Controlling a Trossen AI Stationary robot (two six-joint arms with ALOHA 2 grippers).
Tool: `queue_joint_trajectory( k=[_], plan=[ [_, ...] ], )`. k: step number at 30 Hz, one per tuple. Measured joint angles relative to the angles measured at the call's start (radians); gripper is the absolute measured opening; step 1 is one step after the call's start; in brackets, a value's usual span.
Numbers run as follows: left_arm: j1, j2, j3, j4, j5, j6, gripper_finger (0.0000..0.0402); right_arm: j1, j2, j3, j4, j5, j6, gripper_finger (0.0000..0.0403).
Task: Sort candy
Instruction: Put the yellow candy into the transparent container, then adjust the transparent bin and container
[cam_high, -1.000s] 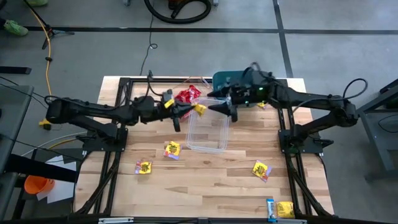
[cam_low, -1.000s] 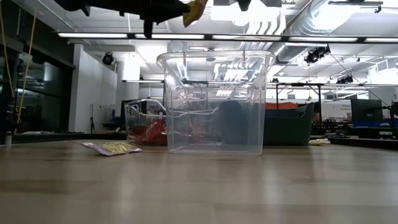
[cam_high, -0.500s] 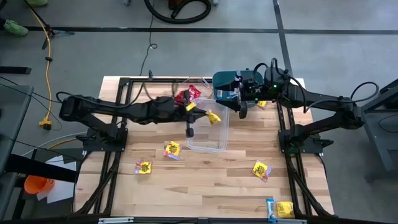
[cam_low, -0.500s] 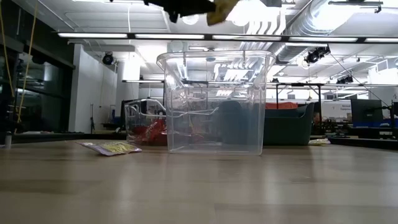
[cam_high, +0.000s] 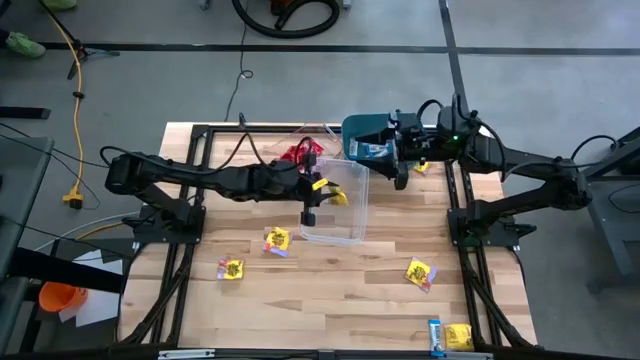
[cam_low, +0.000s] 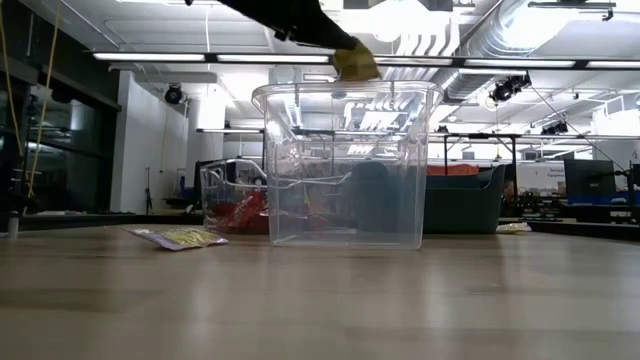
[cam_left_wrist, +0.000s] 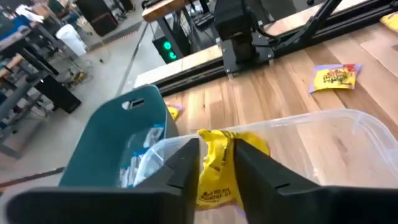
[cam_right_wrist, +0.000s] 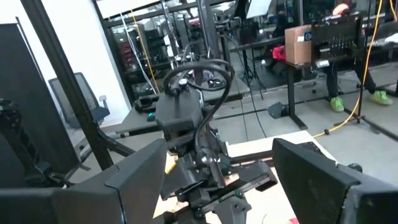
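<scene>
A yellow candy packet (cam_left_wrist: 216, 163) sits between the fingers of my left gripper (cam_high: 322, 192), which reaches over the open top of a clear plastic tub (cam_high: 335, 205). In the low view the packet (cam_low: 355, 65) hangs just above the tub's rim (cam_low: 345, 88). My right gripper (cam_high: 400, 168) stands open and holds nothing, above the table beside the teal bin (cam_high: 362, 135). Several more yellow packets lie flat on the table, among them one (cam_high: 277, 240) and another (cam_high: 420, 272). My left gripper pinches the yellow packet between its two fingers (cam_left_wrist: 186, 163), gripping its crinkled upper part (cam_left_wrist: 214, 149). The fingers slant downward from the table's left. The packet hangs below the fingertips, lifted clear, over the tub's opening.
A second clear tub with red candy (cam_high: 300, 152) stands at the far side, left of the teal bin. Near the front right edge lie a light blue packet (cam_high: 436, 335) and a yellow one (cam_high: 458, 337). A yellow packet (cam_high: 232, 268) lies front left. Black frame rails run along both sides.
My left gripper has gone toward the table's right edge with the yellow packet, out over the clear tub, rolling and tipping its fingers downward; the packet now hangs lower, just above the rim. My right gripper has drawn back toward the right edge, away from the tub.
</scene>
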Motion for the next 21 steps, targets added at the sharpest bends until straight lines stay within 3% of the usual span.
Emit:
queue_joint_trajectory(
  k=[9, 13, 16, 18, 21],
  plan=[
    [0.0, -0.013, 0.0, -0.028, -0.013, -0.092, 0.0182, 0.0, -0.017, 0.0, 0.0, 0.037, -0.044, 0.0288],
    [0.009, -0.109, 0.021, -0.137, -0.152, -0.114, 0.0198, 0.0, -0.017, 0.0, -0.009, 0.045, -0.04, 0.0288],
    [0.065, -0.227, 0.037, -0.225, -0.239, -0.226, 0.0199, 0.0, -0.017, 0.0, -0.042, 0.066, -0.039, 0.0288],
    [0.122, -0.312, 0.037, -0.262, -0.223, -0.312, 0.02, 0.0, -0.017, 0.0, -0.077, 0.089, -0.043, 0.0288],
    [0.213, -0.418, 0.029, -0.278, -0.117, -0.42, 0.02, 0.0, -0.017, 0.0, -0.15, 0.167, -0.043, 0.0288]
  ],
)
